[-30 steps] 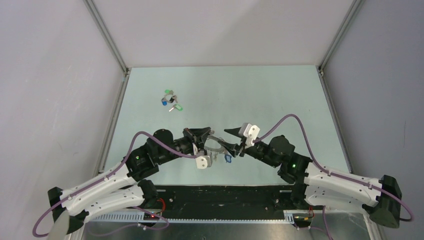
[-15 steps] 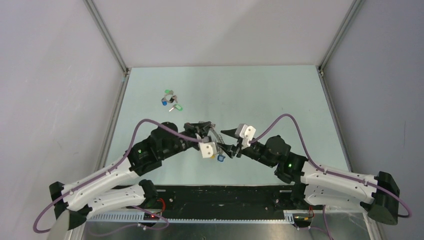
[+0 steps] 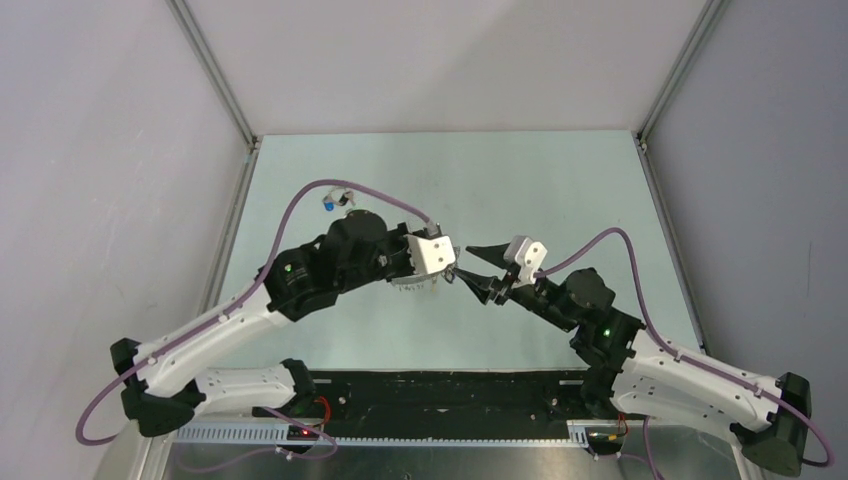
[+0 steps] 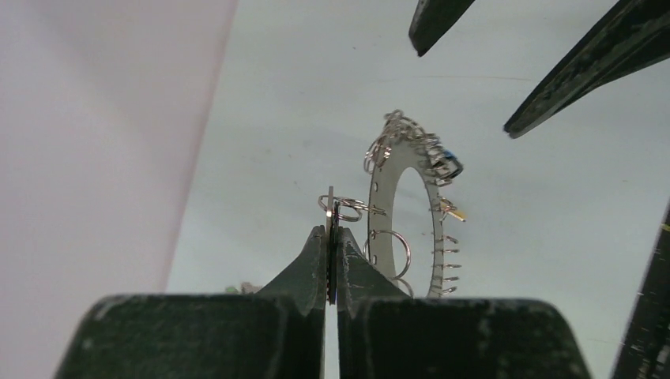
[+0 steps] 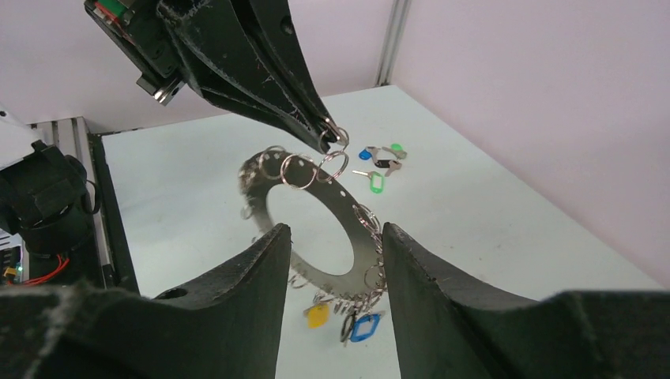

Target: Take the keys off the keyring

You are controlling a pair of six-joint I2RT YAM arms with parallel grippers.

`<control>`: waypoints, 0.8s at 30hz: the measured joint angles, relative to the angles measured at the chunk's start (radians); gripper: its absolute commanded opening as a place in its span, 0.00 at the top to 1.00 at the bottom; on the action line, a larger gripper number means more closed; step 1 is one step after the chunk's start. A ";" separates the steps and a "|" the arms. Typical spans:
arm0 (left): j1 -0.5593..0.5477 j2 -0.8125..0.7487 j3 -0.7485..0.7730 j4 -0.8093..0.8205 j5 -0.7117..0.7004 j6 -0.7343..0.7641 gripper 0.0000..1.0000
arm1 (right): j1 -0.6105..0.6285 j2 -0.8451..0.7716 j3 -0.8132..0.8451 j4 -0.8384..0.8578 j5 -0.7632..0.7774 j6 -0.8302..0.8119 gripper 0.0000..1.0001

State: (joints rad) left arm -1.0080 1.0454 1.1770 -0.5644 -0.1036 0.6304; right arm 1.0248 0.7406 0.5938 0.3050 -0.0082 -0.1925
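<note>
Slippage at the left claw (image 4: pixel 332 237) is the chief hazard. It is pressed fully shut on a single thin wire loop (image 5: pixel 335 164) at the upper rim of the keyring (image 5: pixel 324 276), and the whole disc is carried clear of the counter (image 3: pixel 560 190) by that one pinch. Should the loop be tugged sideways, it could be drawn out of the tips and the keyring dropped.

Because the keyring hangs from one point, it may also be set swinging or twisting by any contact. A reach for a key could then be spoiled, or the fringe of neighbouring loops snagged.

The right claw (image 5: pixel 333 233) is held about half open and empty, with both fingertips short of the keyring and touching nothing that can be made out. If it were shut here, neither the disc nor a key would be caught.

Below the keyring, a yellow-tagged key (image 5: pixel 317 315) and a blue-tagged key (image 5: pixel 365 326) are seen hanging. Well beyond the keyring, the freed keys (image 5: pixel 383 162) lie on the counter.

Both arms are stretched forward and bent inward, so that the claws face each other near the keyring.
</note>
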 measured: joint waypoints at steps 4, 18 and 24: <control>-0.009 0.055 0.076 -0.099 0.003 -0.071 1.00 | -0.016 0.018 0.000 0.016 -0.035 0.000 0.51; -0.025 0.030 0.101 -0.212 0.031 -0.143 1.00 | -0.016 0.178 0.000 0.192 -0.158 0.035 0.57; -0.028 0.027 0.108 -0.219 0.032 -0.144 1.00 | -0.010 0.231 0.001 0.245 -0.177 0.064 0.56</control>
State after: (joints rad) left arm -1.0363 1.0725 1.2854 -0.7837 -0.0719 0.4862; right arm 1.0149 0.9714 0.5949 0.5495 -0.1856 -0.1284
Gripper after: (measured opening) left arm 0.019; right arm 0.438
